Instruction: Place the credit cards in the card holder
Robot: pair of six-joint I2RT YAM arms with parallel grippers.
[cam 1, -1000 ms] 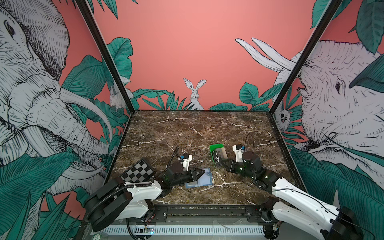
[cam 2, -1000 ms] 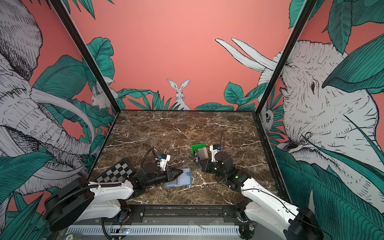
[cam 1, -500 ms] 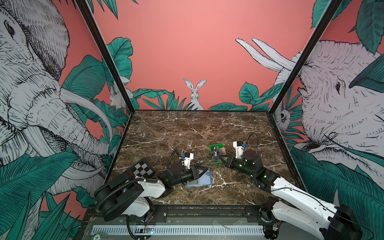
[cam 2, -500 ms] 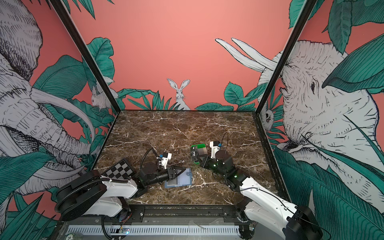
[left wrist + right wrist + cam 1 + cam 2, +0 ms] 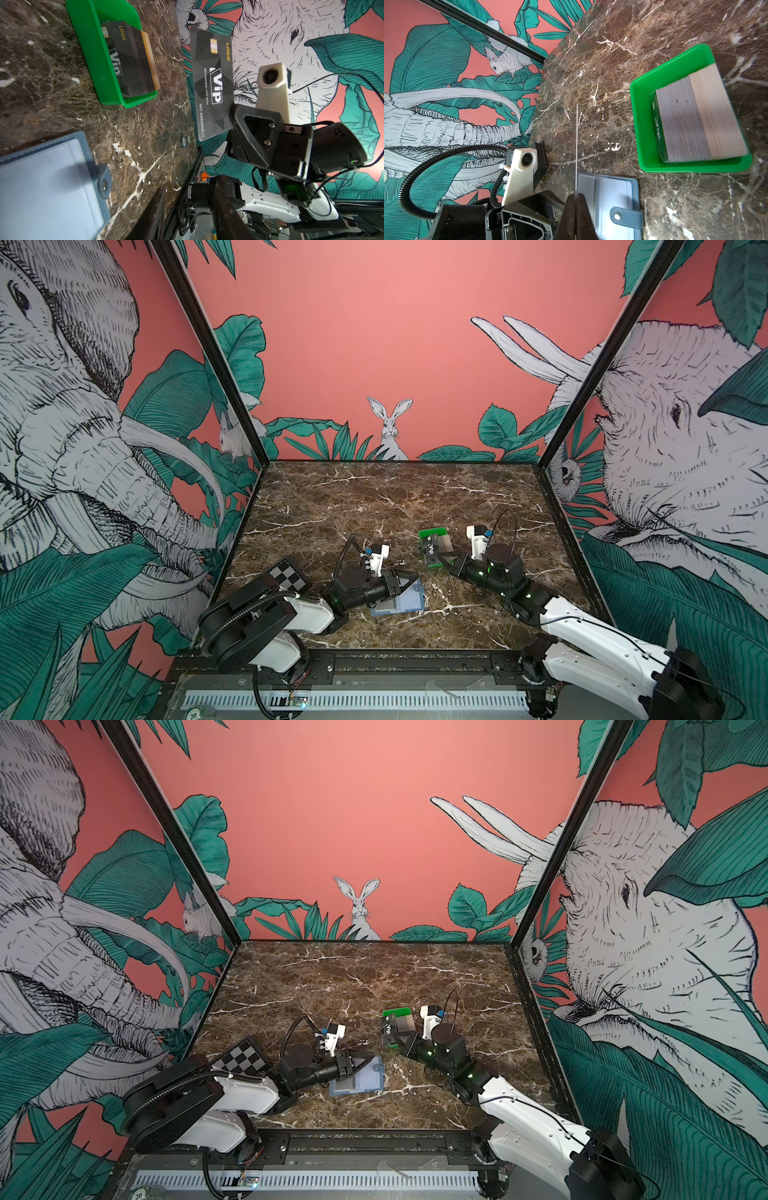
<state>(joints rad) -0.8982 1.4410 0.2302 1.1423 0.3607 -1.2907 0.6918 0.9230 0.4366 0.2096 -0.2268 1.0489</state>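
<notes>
In the lower centre of both top views, my left gripper hangs over the open holder, jaws slightly parted and holding nothing. To its right, my right gripper has just lifted one black card off the stack in the tray, pinching it by its end. Pickup looks done; handing the card to my left gripper is next.

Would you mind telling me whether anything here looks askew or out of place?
Only mildly: the stack of grey and beige plastic cards in the small green plastic tray sits tilted, not squared. The open slate-blue card holder lies flat; the black VIP card in the right gripper looks intact.
</notes>
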